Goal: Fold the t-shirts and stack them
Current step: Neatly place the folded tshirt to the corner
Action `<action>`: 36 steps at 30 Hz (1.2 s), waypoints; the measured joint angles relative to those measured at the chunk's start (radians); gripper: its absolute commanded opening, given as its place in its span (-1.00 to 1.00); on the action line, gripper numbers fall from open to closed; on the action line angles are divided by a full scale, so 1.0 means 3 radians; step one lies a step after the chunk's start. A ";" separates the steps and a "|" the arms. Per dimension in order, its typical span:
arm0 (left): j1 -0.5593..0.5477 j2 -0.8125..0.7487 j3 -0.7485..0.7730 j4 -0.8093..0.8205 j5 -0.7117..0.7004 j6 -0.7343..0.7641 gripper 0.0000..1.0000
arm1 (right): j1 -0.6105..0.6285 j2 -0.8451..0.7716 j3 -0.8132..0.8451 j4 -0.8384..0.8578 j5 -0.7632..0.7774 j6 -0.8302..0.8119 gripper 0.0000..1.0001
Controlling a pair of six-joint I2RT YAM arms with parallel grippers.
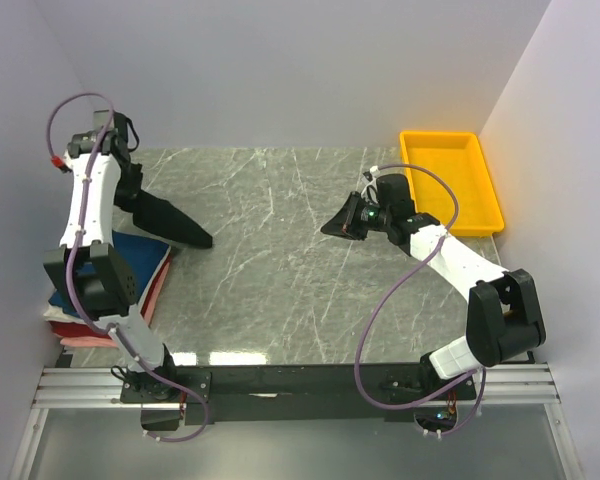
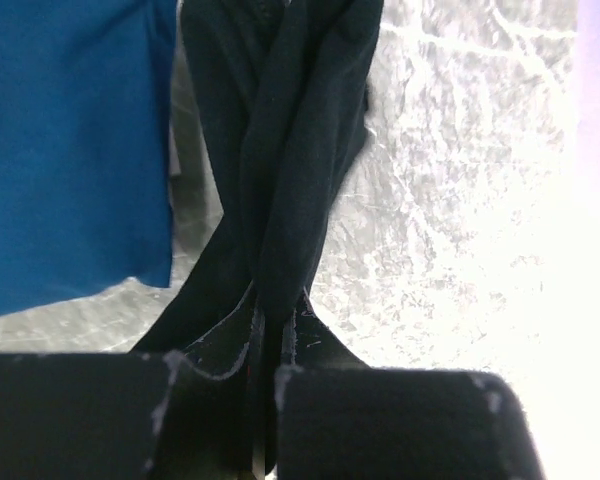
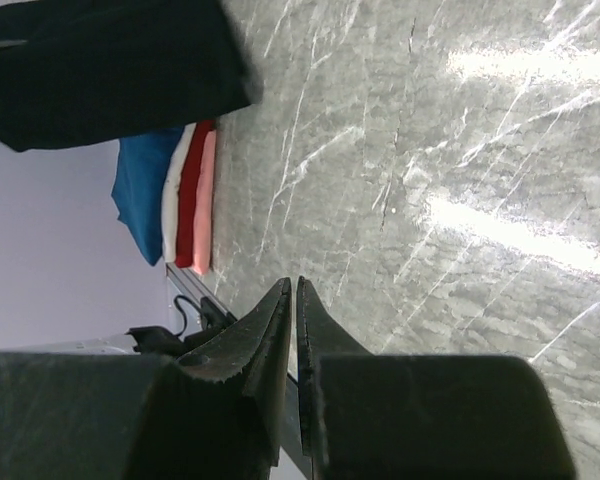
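Observation:
A black t-shirt (image 1: 170, 222) hangs bunched from my left gripper (image 1: 130, 172), which is shut on it; the cloth trails down toward the marble table (image 1: 280, 260). In the left wrist view the black t-shirt (image 2: 280, 150) runs from between the fingers (image 2: 220, 350) out over the table. A stack of folded t-shirts (image 1: 130, 270), blue on top with red and pink beneath, lies at the table's left edge, just below the hanging shirt. My right gripper (image 1: 338, 226) hovers over the table's middle right, shut with nothing in it (image 3: 295, 290).
A yellow tray (image 1: 450, 180) stands at the back right corner. White walls close in the table on the left, back and right. The right wrist view shows the stack (image 3: 185, 190) and the black t-shirt (image 3: 110, 70) far across the table.

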 measured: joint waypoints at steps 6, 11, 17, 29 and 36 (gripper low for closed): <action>0.0113 -0.0221 0.0140 -0.0167 -0.0034 0.0177 -0.99 | 0.0001 0.0000 0.0015 -0.0019 -0.0018 -0.0006 -0.75; 0.0174 -0.0408 0.0251 -0.0245 -0.0062 0.0294 -0.99 | 0.0004 0.0000 0.0017 -0.0019 -0.0039 -0.0006 -0.74; 0.0193 -0.0549 0.0301 -0.0242 -0.0079 0.0401 -0.99 | 0.0005 0.0000 0.0017 -0.0019 -0.0039 -0.0006 -0.74; 0.0333 -0.1072 -0.0192 -0.0154 -0.0286 0.0460 -0.99 | 0.0028 0.0000 0.0017 -0.0019 -0.0050 -0.0020 -0.74; 0.0652 -0.2017 -0.1542 -0.0018 -0.0482 0.0526 0.94 | 0.0184 0.0000 0.0017 -0.0028 -0.0048 -0.0072 -0.72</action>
